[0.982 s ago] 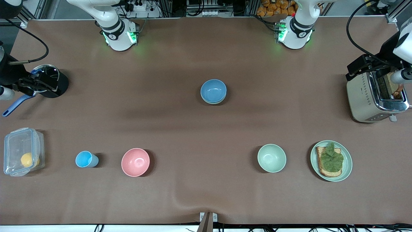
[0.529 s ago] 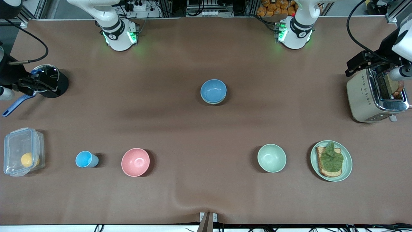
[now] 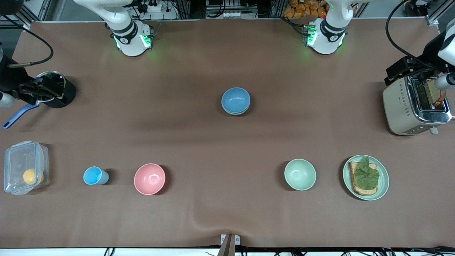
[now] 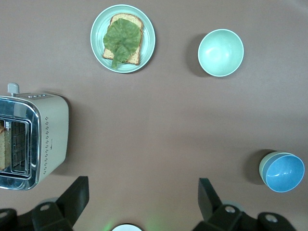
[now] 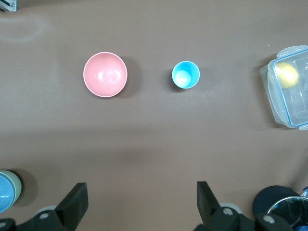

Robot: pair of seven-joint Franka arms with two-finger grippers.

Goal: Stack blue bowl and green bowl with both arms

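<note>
The blue bowl (image 3: 235, 99) sits nested inside the green bowl (image 3: 234, 113) at the middle of the table; only the green bowl's pale rim shows under it. The stack also shows in the left wrist view, blue bowl (image 4: 285, 172) in green bowl (image 4: 263, 166), and at the edge of the right wrist view (image 5: 4, 191). My left gripper (image 3: 407, 69) is open and empty, high over bare table inward of the toaster at the left arm's end. My right gripper (image 3: 41, 89) is open and empty, high over bare table inward of the black pot at the right arm's end. Both wrist views show wide-apart fingers (image 4: 75, 197) (image 5: 75, 199) over bare table.
Nearer the front camera stand a mint-green bowl (image 3: 300, 174), a mint plate (image 3: 384, 185) with toast, a pink bowl (image 3: 149, 179), a small blue cup (image 3: 94, 175) and a clear box (image 3: 14, 156) with a lemon. A toaster (image 3: 408, 110) and a black pot (image 3: 62, 94) stand at the table's ends.
Both hands have barely moved. The stacked bowls and everything else on the table have not moved.
</note>
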